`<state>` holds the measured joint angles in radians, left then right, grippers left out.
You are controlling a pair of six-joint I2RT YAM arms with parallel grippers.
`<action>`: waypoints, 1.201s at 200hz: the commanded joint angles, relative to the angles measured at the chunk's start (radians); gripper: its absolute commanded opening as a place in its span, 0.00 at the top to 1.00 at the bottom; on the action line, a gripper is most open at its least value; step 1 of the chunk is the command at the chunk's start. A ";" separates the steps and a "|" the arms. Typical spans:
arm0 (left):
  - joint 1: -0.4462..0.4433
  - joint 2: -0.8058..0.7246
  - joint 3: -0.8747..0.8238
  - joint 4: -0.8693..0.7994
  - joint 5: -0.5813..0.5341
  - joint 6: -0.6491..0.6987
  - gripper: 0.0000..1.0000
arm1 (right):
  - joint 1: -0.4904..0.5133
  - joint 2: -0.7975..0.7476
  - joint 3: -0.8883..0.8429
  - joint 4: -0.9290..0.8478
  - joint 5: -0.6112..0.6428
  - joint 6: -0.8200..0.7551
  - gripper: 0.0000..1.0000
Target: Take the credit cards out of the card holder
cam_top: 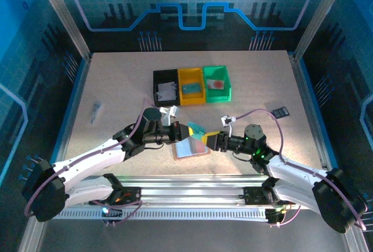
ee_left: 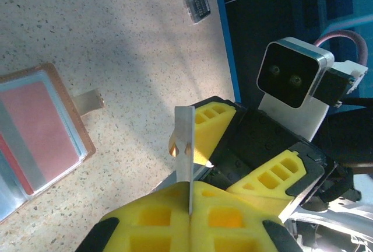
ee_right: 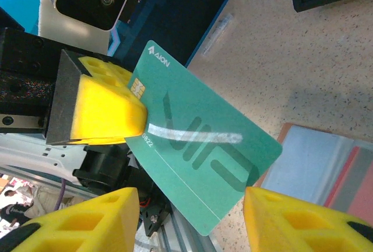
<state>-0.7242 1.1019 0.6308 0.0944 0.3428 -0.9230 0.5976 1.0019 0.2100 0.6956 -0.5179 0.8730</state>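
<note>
While L claw [ee_left: 190, 205] grips card [ee_right: 198, 153], R claw [cam_top: 213, 140] gapes.

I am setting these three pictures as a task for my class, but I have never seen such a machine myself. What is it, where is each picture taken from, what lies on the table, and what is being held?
These are two robot arms bolted at the near edge of a table. The wide picture comes from a fixed camera above and behind them. The other two come from a small camera on each wrist, looking along that arm's own yellow fingers. On the table lies an open card holder with a reddish card in one pocket. Behind it stand a black bin, a yellow bin and a green bin. The left pincer is shut on a green credit card marked VIP, held clear of the holder. The right pincer is open, close to that card.
</note>
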 commanded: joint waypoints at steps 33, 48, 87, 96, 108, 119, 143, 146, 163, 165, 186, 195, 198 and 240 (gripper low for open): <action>-0.009 -0.033 -0.026 0.017 -0.029 -0.001 1.00 | 0.014 -0.079 0.014 -0.061 0.030 -0.043 0.47; -0.008 -0.039 -0.029 0.019 -0.033 -0.002 1.00 | 0.014 -0.089 0.018 -0.084 0.035 -0.053 0.46; -0.008 -0.043 -0.029 0.024 -0.033 -0.007 1.00 | 0.014 -0.096 0.021 -0.095 0.046 -0.051 0.46; -0.009 -0.044 -0.031 0.028 -0.032 -0.009 1.00 | 0.014 -0.090 0.026 -0.095 0.040 -0.052 0.46; -0.008 -0.045 -0.032 0.029 -0.036 -0.010 1.00 | 0.014 -0.078 0.032 -0.091 0.030 -0.051 0.46; -0.008 -0.047 -0.032 0.032 -0.038 -0.011 1.00 | 0.014 -0.069 0.034 -0.087 0.022 -0.049 0.46; -0.008 -0.040 -0.029 0.042 -0.033 -0.016 1.00 | 0.016 -0.056 0.030 -0.063 0.021 -0.036 0.47; -0.009 -0.037 -0.029 0.044 -0.031 -0.017 1.00 | 0.016 -0.055 0.032 -0.059 0.020 -0.034 0.47; -0.014 -0.017 -0.041 0.076 -0.022 -0.036 1.00 | 0.017 -0.041 0.037 -0.040 0.005 -0.029 0.53; -0.015 -0.014 -0.043 0.081 -0.020 -0.038 1.00 | 0.016 -0.040 0.038 -0.037 0.002 -0.029 0.54; -0.021 0.007 -0.052 0.109 -0.014 -0.051 1.00 | 0.019 -0.025 0.045 -0.020 -0.009 -0.027 0.62; -0.025 0.010 -0.054 0.114 -0.017 -0.053 1.00 | 0.023 -0.021 0.047 -0.012 -0.011 -0.025 0.65; -0.026 0.010 -0.053 0.116 -0.018 -0.053 1.00 | 0.022 -0.020 0.047 -0.009 -0.012 -0.026 0.65; -0.030 0.006 -0.051 0.094 -0.027 -0.039 1.00 | 0.027 -0.040 0.042 -0.016 0.003 -0.034 0.78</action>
<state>-0.7403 1.1004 0.5900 0.1711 0.3218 -0.9672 0.6041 0.9852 0.2234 0.6209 -0.4965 0.8570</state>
